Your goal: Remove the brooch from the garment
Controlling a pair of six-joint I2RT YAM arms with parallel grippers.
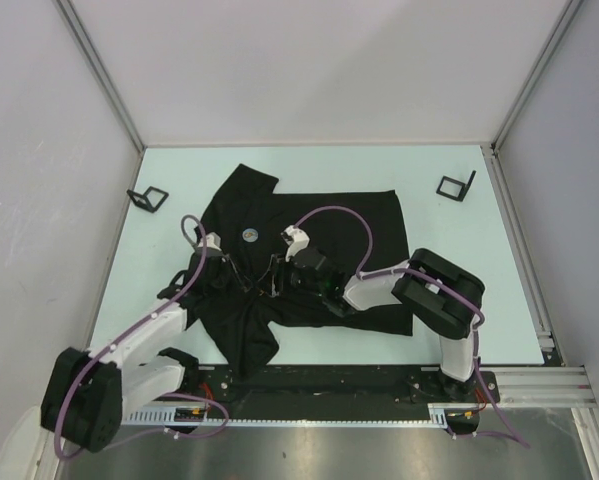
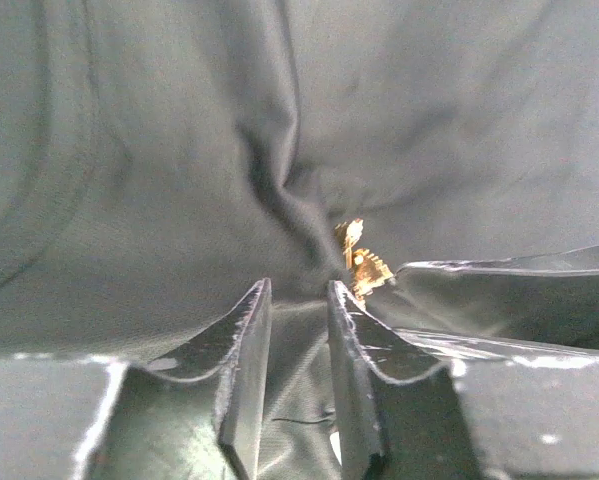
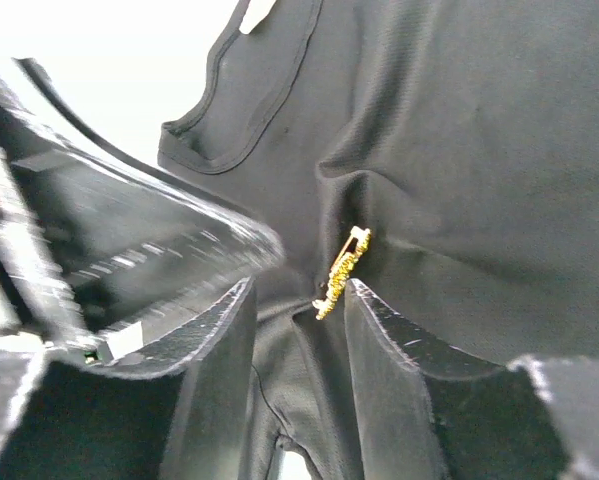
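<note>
A black T-shirt [image 1: 364, 215] was spread flat on the pale worktop [image 1: 309, 165], and both arms were brought together over its middle. The gold brooch [image 3: 341, 272] was seen pinned on a raised fold of the cloth, below the neckline. The right end effector [image 3: 299, 285] was held partly open at that fold, with the brooch just at the tip of one finger [image 3: 379, 320] and not gripped. The left end effector [image 2: 299, 290] was set against the fabric opposite, its jaws narrowly parted. Cloth was seen in the gap, but whether it was pinched could not be told. The brooch lay just beyond its fingertips.
</note>
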